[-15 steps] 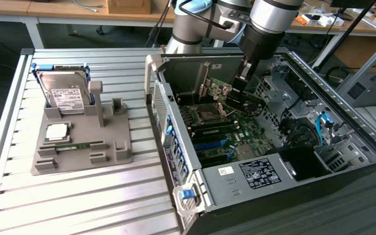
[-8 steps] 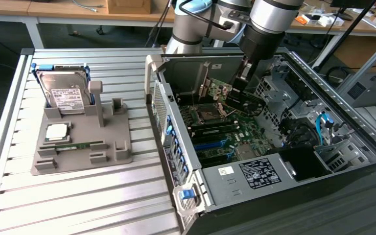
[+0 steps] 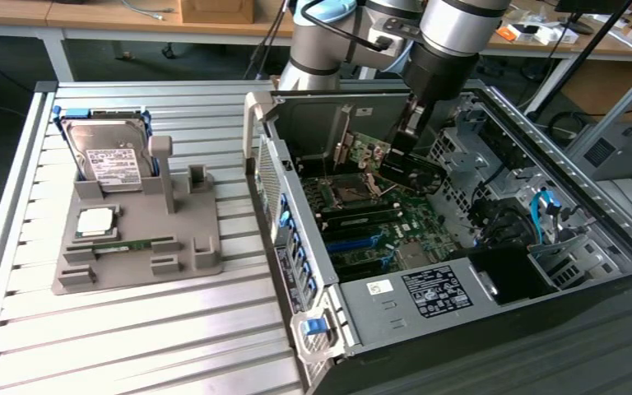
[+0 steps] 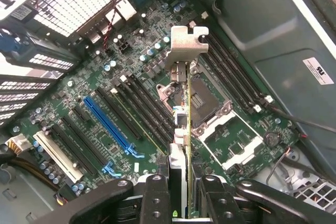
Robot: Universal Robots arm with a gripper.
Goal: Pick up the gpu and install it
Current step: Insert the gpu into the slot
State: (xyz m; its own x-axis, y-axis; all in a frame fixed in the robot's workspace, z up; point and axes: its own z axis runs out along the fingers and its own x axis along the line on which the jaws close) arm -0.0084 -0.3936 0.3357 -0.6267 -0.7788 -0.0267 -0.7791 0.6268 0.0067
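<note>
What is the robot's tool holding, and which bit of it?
The tool grips the gpu, pinching its flat sides at the end away from the silver bracket, over the motherboard.

Silver-bracketed gpu (image 4: 182,111) with a yellow-green edge — blue slot (image 4: 107,124), green motherboard (image 4: 63,93), black fingers (image 4: 156,198).

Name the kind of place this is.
Probably a robotics lab or workshop: an open PC case on a slatted metal table, the gripper holding the gpu over its motherboard, cluttered workbenches behind.

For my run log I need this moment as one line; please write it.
claw: shut on gpu | gpu: held edge-on, above motherboard, not seated | place: inside computer case
</note>
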